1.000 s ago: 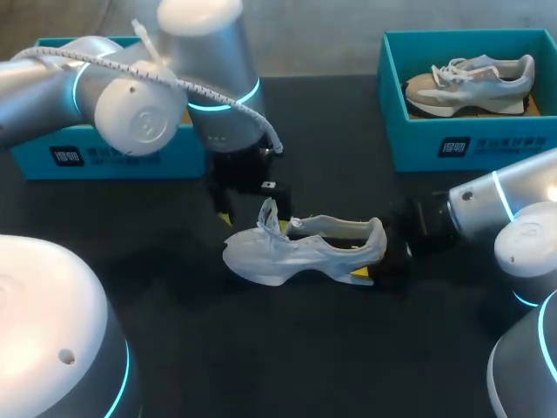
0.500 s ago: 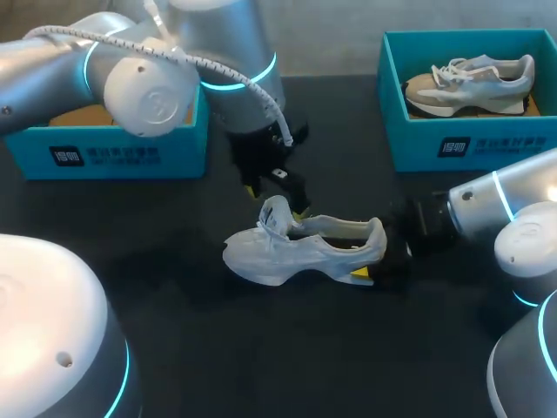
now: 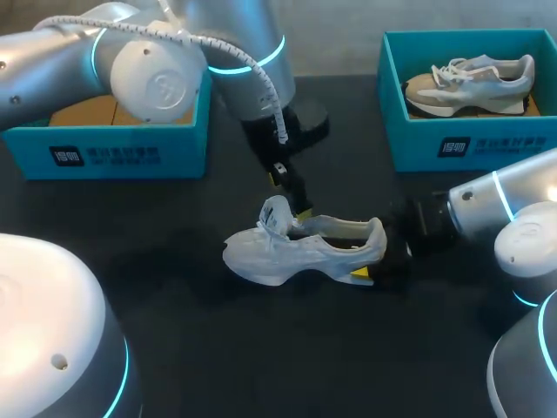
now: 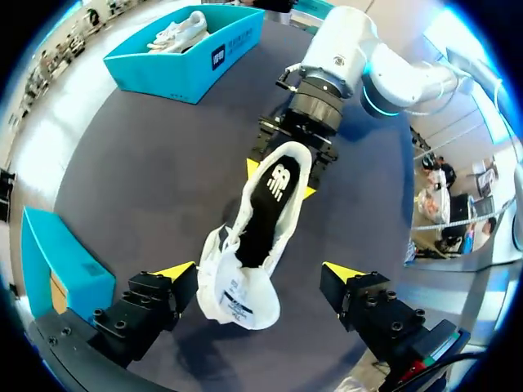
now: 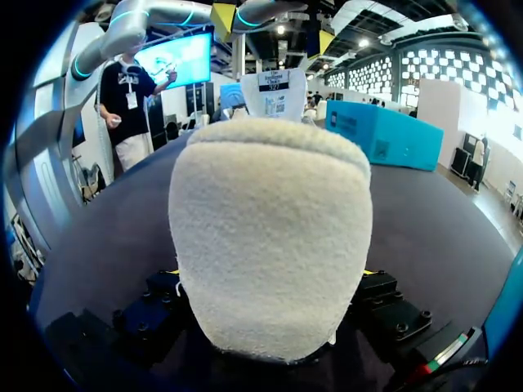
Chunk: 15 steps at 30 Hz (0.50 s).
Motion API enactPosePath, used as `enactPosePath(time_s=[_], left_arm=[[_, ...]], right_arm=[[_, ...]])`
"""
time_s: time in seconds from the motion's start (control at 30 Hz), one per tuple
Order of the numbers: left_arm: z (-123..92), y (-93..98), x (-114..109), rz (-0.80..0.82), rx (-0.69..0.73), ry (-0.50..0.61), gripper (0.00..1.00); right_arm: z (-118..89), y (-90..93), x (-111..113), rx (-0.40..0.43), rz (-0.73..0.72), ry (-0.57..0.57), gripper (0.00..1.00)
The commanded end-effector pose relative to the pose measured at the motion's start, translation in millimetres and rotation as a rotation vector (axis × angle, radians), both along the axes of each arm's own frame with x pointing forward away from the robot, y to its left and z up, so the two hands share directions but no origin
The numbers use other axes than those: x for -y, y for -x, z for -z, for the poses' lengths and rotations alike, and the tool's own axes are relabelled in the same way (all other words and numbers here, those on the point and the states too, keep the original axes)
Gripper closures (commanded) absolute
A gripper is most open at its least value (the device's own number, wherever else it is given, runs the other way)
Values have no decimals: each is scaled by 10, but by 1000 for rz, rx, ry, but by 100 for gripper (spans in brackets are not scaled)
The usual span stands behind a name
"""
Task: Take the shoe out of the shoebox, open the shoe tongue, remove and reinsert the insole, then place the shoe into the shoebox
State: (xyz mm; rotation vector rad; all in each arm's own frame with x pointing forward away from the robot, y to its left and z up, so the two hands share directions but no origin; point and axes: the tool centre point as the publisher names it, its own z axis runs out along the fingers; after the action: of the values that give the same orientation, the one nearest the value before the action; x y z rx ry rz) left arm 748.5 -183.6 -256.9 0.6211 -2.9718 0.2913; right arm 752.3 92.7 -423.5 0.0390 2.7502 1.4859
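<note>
Item 1, shoe [image 3: 296,248]: white trainer, lying on its sole near the middle of the dark surface [image 3: 261,348], toe toward the left arm's side, heel toward the right arm. It is outside both boxes. The left wrist view looks down into its mouth, where a dark insole [image 4: 265,212] lies inside. The tongue [image 4: 237,302] is folded forward over the toe end, label side up

Item 2, right claw [image 3: 379,257]: low over the surface at the shoe's heel, closed on it. The left wrist view shows one yellow tip on either side of the heel. In its own wrist view the fleecy heel collar fills the space between the fingers

Item 3, left claw [image 3: 290,195]: hangs over the tongue end of the shoe, pointing down at it. It is open, and in its own view [image 4: 257,273] the two yellow tips stand well apart, one to each side of the toe end, gripping nothing

Item 4, left shoebox [image 3: 113,152]: teal, at the far left of the surface, partly hidden by the left arm, brown card showing inside

Item 5, right shoebox [image 3: 452,144]: teal, at the far right of the surface, well apart from the white shoe

Item 6, second shoe [image 3: 470,83]: beige and white trainer, lying inside the right shoebox
</note>
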Motion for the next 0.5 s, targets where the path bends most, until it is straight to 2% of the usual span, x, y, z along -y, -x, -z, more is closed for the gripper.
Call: enactPosePath(time_s=[0.03, 0.33, 0.5], left_arm=[[-53, -2, 114, 2, -1, -42, 0], [-53, -2, 114, 2, -1, -42, 0], [-28, 37, 258, 71, 39, 74, 0]], right_arm=[[40, 0, -43, 0, 2, 5, 100], [40, 0, -43, 0, 2, 5, 100], [40, 0, -43, 0, 2, 5, 100]])
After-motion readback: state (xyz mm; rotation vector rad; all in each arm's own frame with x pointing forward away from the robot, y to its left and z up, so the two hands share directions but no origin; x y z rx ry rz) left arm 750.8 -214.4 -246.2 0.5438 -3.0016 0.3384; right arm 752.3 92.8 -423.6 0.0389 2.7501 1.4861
